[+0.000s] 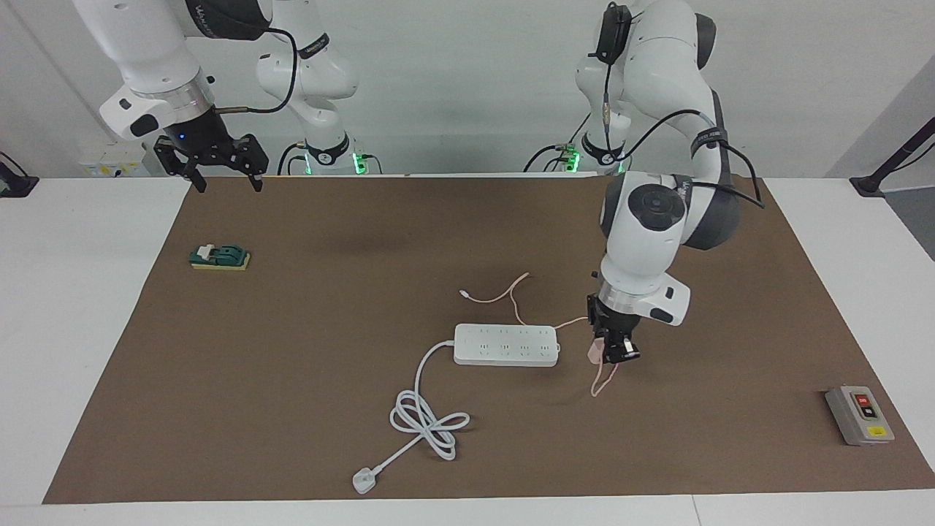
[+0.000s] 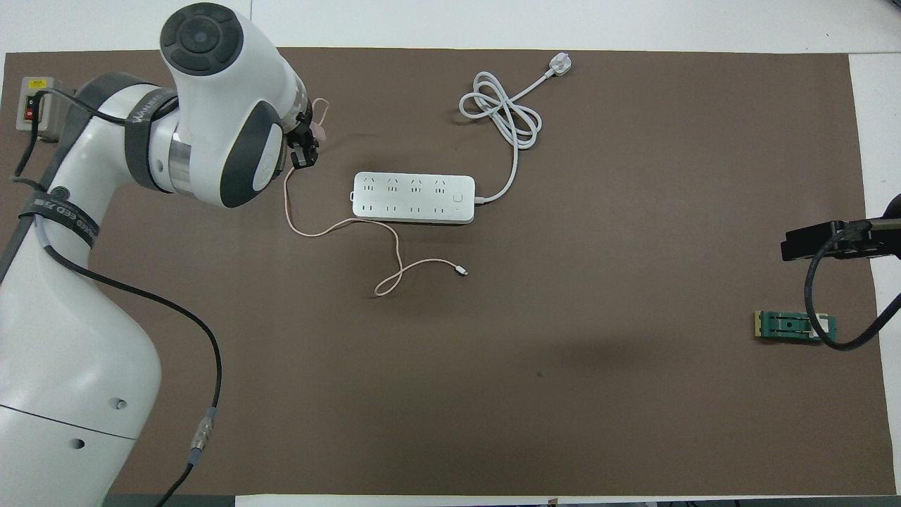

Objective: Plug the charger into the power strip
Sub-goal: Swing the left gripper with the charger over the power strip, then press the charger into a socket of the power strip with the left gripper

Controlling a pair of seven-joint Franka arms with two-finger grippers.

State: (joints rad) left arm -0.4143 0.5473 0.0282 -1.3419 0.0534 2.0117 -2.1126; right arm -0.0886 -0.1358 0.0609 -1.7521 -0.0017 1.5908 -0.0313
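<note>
While the left claw (image 1: 612, 354) hangs clenched on the charger (image 1: 596, 350), it sits in the air just off the power strip (image 1: 506, 345), at the strip's end toward the left arm's end of the worktop (image 1: 292, 409), not yet over any socket. The power strip lies flat near the middle of the brown mat (image 1: 292, 307), sockets facing up, its thick white cord (image 1: 427, 409) looping away from the robots to a white plug (image 1: 363, 481). The charger's thin pink cable (image 1: 511, 296) droops in a loop below the claw and runs along the strip's side nearer the robots, ending loose on the mat. To do this step well, I judge the claw should carry the charger sideways over a socket near this end of the strip, turn it so the pins point straight down and line up with the slots, then press down squarely; whether the pins already face down cannot be told. The loose strip may slide or tip under an off-centre push, and the trailing cable could snag its corner. The right claw (image 1: 219, 172) waits, released, well apart from the strip at the right arm's end.
</note>
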